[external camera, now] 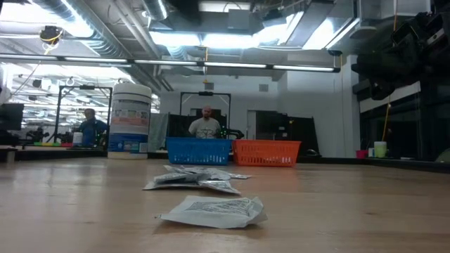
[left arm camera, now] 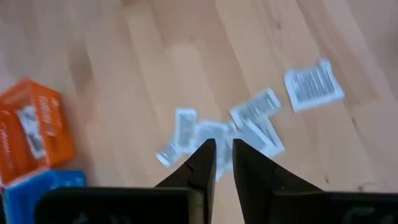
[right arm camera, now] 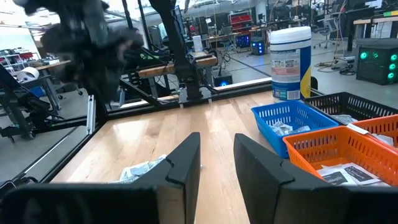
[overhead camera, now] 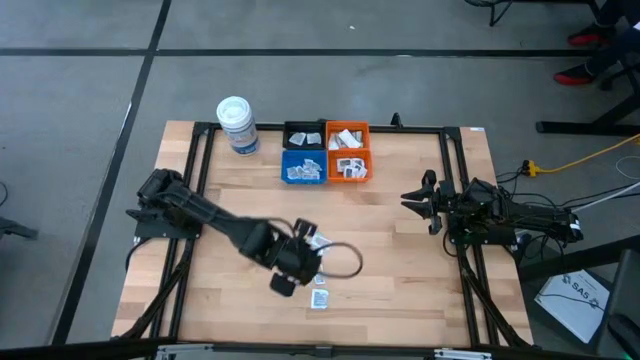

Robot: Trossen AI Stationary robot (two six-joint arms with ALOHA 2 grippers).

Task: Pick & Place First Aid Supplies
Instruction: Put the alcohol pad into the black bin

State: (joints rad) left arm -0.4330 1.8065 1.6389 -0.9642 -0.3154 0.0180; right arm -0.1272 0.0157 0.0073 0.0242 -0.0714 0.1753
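In the high view the left tool (overhead camera: 300, 262) covers most of the small white sachets (overhead camera: 318, 243); print on the lone white sachet (overhead camera: 319, 298) near the worktop's front edge is too small to read.

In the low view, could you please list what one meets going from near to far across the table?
Single sachet → pile of sachets → blue bin and orange bin side by side, white tub to their left.

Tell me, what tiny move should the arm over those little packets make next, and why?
Probably open the fingers and lower a little to grasp a sachet. The left hand hovers over the cluster of small flat white sachets on the wooden table, fingers nearly together, but no sachet is pinched. The blue plastic bin and orange plastic bin lie farther away.
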